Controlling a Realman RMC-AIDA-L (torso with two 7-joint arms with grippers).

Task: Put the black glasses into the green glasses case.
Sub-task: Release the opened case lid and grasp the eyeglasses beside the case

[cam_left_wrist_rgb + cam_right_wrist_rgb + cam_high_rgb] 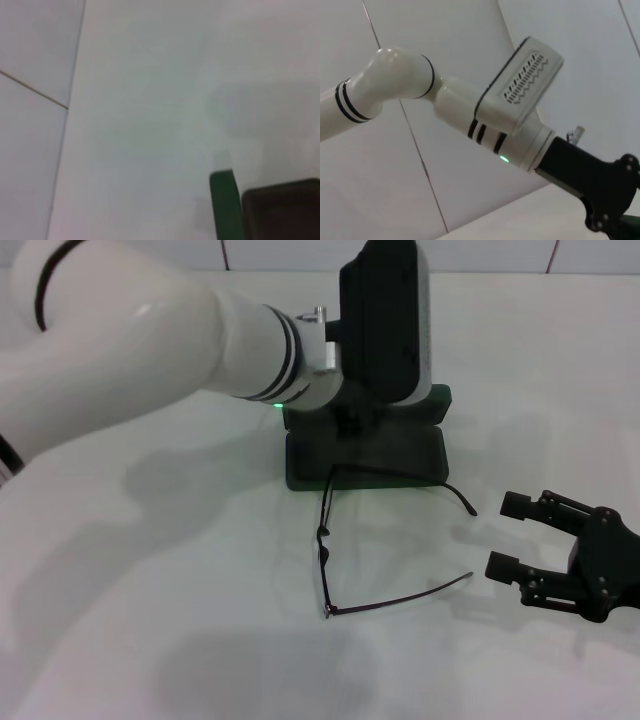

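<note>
- Black glasses [330, 540] lie unfolded on the white worktop [150, 620], lenses edge-on, one temple arm reaching back to the case and the other stretching out toward the right claw.
- Green glasses case [365, 455] sits open just behind the glasses, its dark lining visible in the left wrist view [282, 210] beside a strip of green wall; one temple arm lies across the near edge of the case, its tip sticking out past the corner.
- Left arm [150, 340] sweeps in across the scene, wrist level, its black end housing hanging directly over the back of the case; the left claw itself is hidden beneath that housing, so whether it is spread or closed cannot be told.
- Right claw [515, 535] rests low over the worktop on the right side, fingers spread wide and gripping nothing, pointed toward the glasses but clear of them.
</note>
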